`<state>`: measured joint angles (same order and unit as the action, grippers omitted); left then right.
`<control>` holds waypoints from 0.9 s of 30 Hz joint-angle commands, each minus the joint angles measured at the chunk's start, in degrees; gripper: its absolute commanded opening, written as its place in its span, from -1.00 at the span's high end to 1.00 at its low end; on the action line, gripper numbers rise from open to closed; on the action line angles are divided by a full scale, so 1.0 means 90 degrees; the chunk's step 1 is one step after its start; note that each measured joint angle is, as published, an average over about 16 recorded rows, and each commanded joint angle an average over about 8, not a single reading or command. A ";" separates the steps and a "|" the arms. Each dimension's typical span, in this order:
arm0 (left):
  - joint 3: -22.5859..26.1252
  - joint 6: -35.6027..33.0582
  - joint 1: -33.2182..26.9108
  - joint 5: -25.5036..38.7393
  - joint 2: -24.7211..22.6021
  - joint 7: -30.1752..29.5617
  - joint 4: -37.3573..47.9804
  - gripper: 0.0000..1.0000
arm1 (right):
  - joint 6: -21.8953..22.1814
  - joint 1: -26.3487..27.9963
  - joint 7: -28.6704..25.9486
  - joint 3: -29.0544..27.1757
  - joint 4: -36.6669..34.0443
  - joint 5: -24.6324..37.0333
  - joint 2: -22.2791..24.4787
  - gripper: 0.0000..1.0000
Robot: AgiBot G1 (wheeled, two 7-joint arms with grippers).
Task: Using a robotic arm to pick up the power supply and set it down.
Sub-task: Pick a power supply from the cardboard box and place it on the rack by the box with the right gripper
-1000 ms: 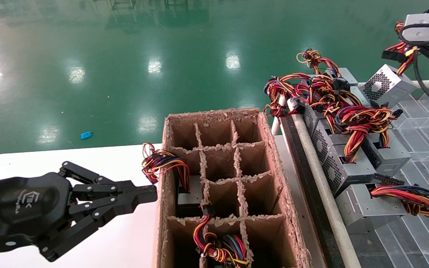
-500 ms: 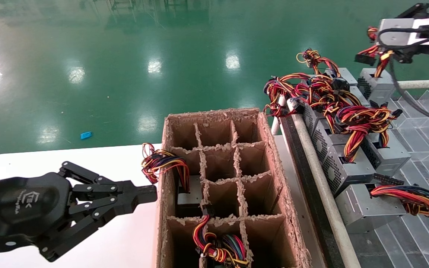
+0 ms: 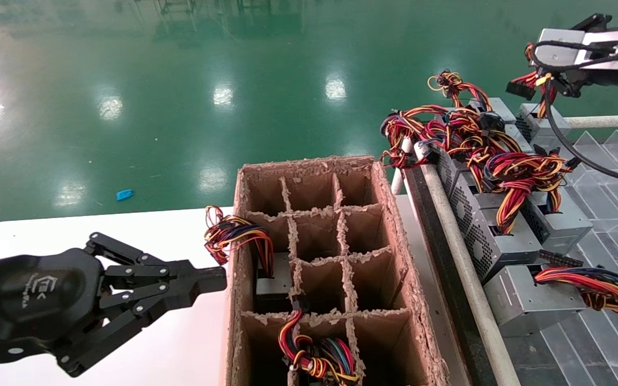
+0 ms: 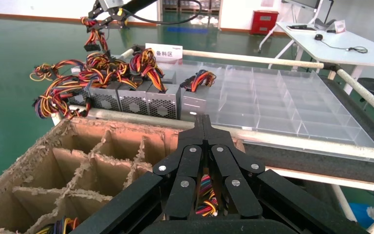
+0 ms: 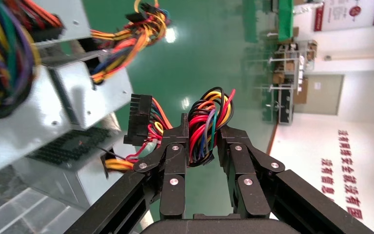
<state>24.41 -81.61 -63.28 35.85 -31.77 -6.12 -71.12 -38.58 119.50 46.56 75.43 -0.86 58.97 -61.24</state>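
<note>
Box on the table, tray of supplies to its right

The box (image 3: 336,268) stands on the table (image 3: 100,236), wires (image 3: 317,354) in its near cells. Supplies (image 3: 497,236) line the tray's (image 3: 609,343) left edge. The left gripper (image 3: 201,281) hangs left of the box; the right gripper (image 5: 200,130) holds a supply's (image 3: 534,115) wire bundle (image 5: 207,122) at the far right.

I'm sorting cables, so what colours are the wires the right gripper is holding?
Red, yellow, black, orange, some blue, in the wire bundle; clearest in the right wrist view.

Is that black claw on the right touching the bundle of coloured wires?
Touching: the right wrist view shows the right gripper clamped on the wire bundle.
</note>
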 commanded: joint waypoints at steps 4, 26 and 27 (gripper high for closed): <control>0.0000 0.0000 0.0000 0.0000 0.0000 0.0000 0.0000 1.00 | 0.0239 -0.0040 -0.0060 -0.0036 0.0008 -0.0054 -0.0043 -1.00; 0.0000 0.0000 0.0000 0.0000 0.0000 0.0000 0.0000 1.00 | -0.0867 0.0056 -0.1399 -0.1249 0.0156 -0.1802 0.0336 -1.00; 0.0000 0.0000 0.0000 0.0000 0.0000 0.0000 0.0000 1.00 | -0.0979 0.0030 -0.1478 -0.1334 0.0158 -0.1926 0.0378 -1.00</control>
<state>24.42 -81.61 -63.28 35.85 -31.77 -6.12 -71.12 -47.37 119.35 33.66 63.72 0.78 42.26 -57.77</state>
